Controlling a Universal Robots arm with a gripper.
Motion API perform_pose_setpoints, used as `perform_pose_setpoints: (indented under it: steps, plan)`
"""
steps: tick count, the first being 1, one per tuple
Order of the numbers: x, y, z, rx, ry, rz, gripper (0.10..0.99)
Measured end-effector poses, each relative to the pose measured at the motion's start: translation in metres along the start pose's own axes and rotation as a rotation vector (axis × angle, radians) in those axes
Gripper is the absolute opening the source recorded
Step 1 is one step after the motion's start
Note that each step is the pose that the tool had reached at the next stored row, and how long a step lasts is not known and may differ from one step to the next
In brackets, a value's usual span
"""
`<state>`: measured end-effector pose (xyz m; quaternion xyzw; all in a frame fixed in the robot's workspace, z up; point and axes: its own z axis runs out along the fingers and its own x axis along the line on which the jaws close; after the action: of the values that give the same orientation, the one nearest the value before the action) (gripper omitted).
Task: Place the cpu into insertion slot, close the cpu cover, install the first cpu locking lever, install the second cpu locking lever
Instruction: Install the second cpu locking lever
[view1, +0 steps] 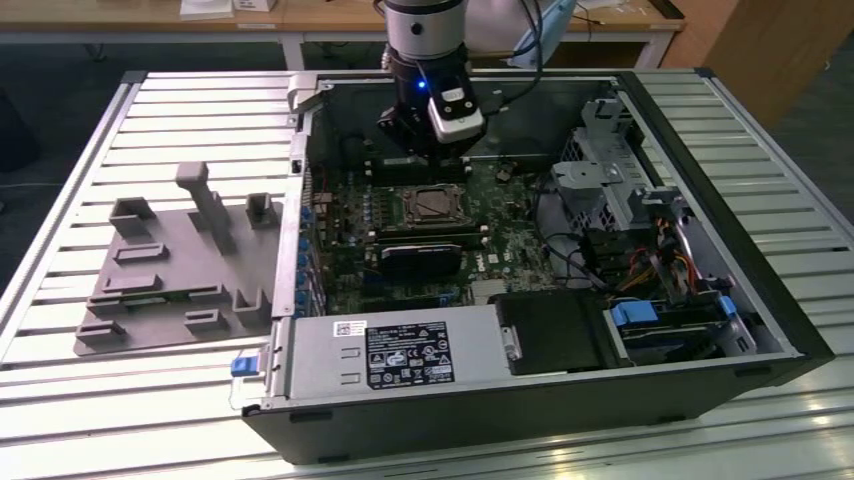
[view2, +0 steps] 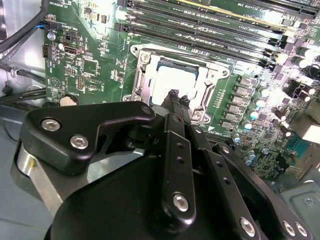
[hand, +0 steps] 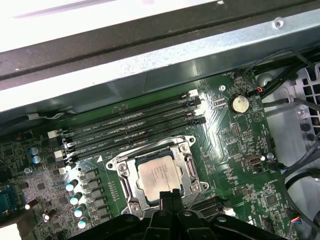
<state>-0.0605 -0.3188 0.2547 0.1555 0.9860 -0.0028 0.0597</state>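
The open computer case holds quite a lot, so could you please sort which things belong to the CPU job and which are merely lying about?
Job:
cpu, seated in the insertion slot
cpu cover, down around the chip
gripper, just above the chip

Lying about:
memory slots
coin battery
grey fixture outside the case
power supply

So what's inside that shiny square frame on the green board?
Inside the cpu cover sits the cpu, its pale metal top showing through the window. The gripper tips hide its near edge, and the insertion slot beneath it is covered.

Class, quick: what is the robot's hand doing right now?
Hand: shut, holding nothing, fingertips together over the dull silver square cpu seated inside the silver metal frame cpu cover.
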Motion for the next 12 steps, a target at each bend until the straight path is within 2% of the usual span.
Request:
perform_pose_setpoints:
  steps: [5, 12]
  plan:
    - [-0.001, -0.0031, 0.0, 0.0, 0.0, 0.0, 0.102]
    - [-0.0058, -0.018, 0.0004, 0.0, 0.0, 0.0, 0.102]
